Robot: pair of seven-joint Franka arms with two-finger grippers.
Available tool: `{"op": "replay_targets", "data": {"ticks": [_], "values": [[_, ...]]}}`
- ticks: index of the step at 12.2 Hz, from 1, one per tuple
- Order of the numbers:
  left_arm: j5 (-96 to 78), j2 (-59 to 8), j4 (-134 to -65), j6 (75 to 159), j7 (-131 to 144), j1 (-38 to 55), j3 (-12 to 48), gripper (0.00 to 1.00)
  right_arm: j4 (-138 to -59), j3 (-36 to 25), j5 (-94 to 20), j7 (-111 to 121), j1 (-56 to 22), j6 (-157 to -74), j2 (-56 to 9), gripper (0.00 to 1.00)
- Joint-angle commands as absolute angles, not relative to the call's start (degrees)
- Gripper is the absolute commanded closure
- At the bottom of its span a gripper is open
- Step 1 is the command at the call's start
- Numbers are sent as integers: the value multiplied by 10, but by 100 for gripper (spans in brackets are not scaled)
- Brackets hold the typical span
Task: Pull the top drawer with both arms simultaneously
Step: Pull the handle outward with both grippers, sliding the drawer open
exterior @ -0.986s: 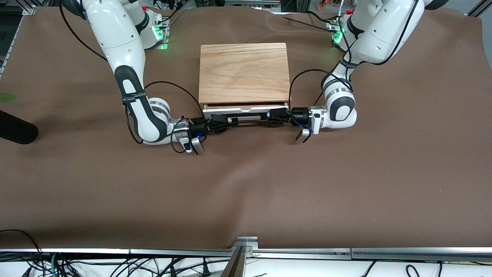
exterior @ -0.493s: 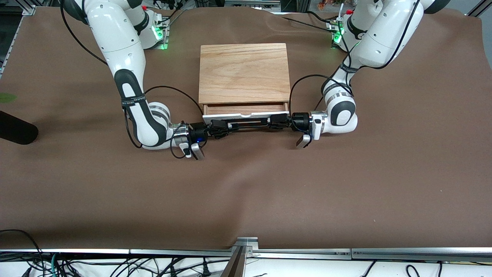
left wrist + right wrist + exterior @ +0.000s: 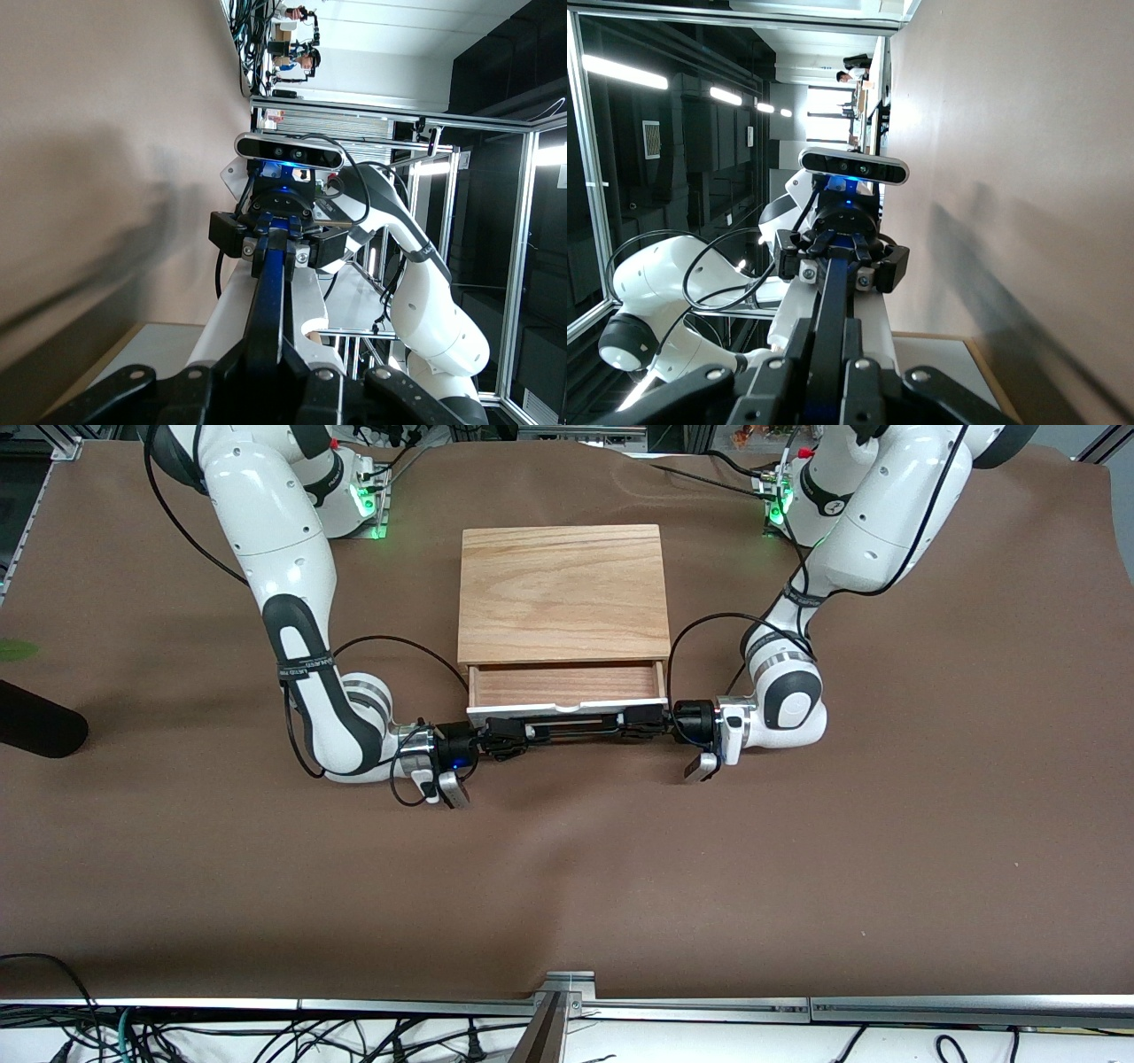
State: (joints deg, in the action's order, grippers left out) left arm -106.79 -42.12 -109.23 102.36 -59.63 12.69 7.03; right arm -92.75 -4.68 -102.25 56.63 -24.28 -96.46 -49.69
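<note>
The top drawer (image 3: 567, 685) stands partly pulled out of the oak-topped cabinet (image 3: 563, 592), its reddish-brown inside showing and its white front panel (image 3: 567, 709) toward the front camera. The black bar handle (image 3: 571, 729) runs along that panel. My left gripper (image 3: 631, 725) is shut on the handle's end toward the left arm. My right gripper (image 3: 514, 737) is shut on the end toward the right arm. In the left wrist view the handle (image 3: 270, 301) runs out between my fingers to the right gripper. In the right wrist view the handle (image 3: 833, 310) runs to the left gripper.
The cabinet sits on a brown cloth (image 3: 567, 868) that covers the table. A dark object (image 3: 35, 722) lies at the table's edge toward the right arm's end. Cables (image 3: 399, 646) loop beside both wrists.
Both grippers have moved toward the front camera with the handle, and the drawer has slid farther out, showing more of its wooden inside.
</note>
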Motion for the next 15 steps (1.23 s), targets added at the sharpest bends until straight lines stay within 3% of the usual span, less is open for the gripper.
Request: {"op": "replay_targets", "data": {"ticks": [1,9,12,14,15], "values": [[-1064,-432,-1082,1025,-534,127,54,100,-860,-56,-1061,514,-200,-993,-516,88],[-1056,-441,-1062,1026,-497,128,37,100,-804,-68,-1060,476,-194,-1004,-547,88],[-1052,-437,-1070,1023,-496,128,37,70,-792,-71,-1061,466,-195,-1013,-552,88],[-1052,-430,-1084,1021,-497,127,38,42,-787,-71,-1060,466,-194,-1013,-554,88],[-1052,-428,-1086,1020,-497,127,38,41,-787,-71,-1060,466,-195,-1013,-554,71]]}}
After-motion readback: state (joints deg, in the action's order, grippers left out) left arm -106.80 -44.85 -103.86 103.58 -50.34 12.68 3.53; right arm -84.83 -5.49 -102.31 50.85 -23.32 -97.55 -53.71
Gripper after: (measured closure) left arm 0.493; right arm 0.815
